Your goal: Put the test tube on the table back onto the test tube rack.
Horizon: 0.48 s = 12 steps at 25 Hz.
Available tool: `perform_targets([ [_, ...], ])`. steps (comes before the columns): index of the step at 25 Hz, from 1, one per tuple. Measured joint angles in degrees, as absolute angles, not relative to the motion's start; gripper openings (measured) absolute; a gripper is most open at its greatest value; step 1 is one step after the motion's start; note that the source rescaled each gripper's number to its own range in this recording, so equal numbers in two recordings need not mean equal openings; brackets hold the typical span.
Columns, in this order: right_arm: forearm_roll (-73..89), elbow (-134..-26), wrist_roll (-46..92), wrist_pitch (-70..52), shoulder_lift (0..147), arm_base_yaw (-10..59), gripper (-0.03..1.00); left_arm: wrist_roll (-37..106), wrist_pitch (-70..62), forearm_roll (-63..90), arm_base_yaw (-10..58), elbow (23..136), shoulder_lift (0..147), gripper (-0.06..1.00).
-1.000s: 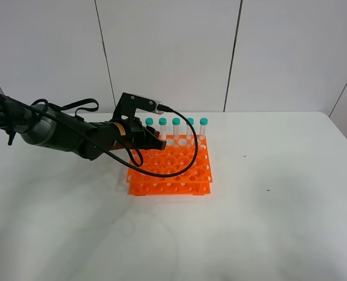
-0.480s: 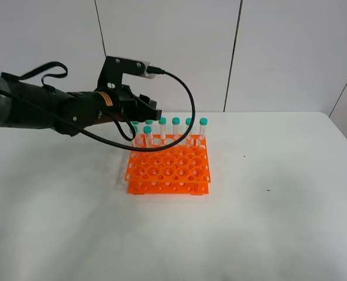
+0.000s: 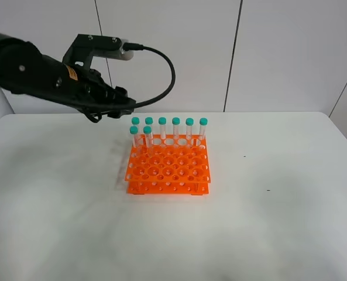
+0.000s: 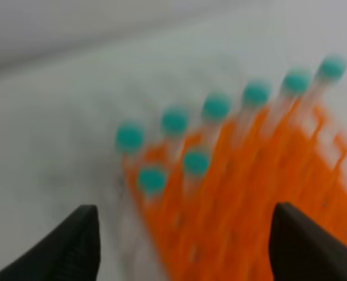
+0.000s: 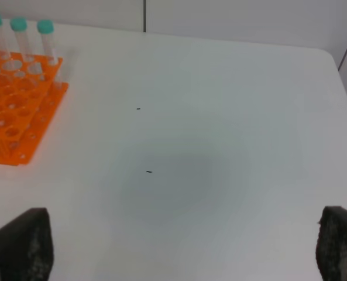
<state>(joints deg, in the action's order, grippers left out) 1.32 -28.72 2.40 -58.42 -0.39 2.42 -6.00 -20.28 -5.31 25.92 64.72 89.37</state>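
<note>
Above the rack's (image 3: 168, 167) far left corner hangs the left gripper (image 3: 123, 104), jaws spread and empty. Every tube stands in the rack; the returned test tube (image 3: 147, 138) is likely the one just in front of the back row. No tube lies on the table (image 3: 278, 222) — placing looks done (only pulling clear remains). The right gripper (image 5: 179, 249) — jaws spread, empty — is well away from the rack.

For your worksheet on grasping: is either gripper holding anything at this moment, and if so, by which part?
Nothing is held. The left gripper has open, empty jaws above the test tube rack; the right gripper is open over bare table.
</note>
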Motion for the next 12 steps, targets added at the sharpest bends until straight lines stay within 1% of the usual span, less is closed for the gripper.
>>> perform_targets([
  [3, 1.3, -28.7, 2.4, -58.4, -0.4, 2.4, 1.00, -3.7, -38.0, -5.2, 23.3, 72.7, 94.1, 1.00],
  [5, 1.3, -28.7, 2.4, -58.4, -0.4, 2.4, 1.00, -2.5, -45.8, -4.3, 21.3, 78.0, 97.5, 1.00],
  [9, 1.3, -28.7, 2.4, -58.4, -0.4, 2.4, 1.00, 0.0, -52.8, 1.4, 16.5, 85.2, 103.2, 1.00],
  [12, 1.3, -28.7, 2.4, -58.4, -0.4, 2.4, 1.00, 1.4, -55.5, 3.4, 12.7, 86.6, 105.7, 1.00],
])
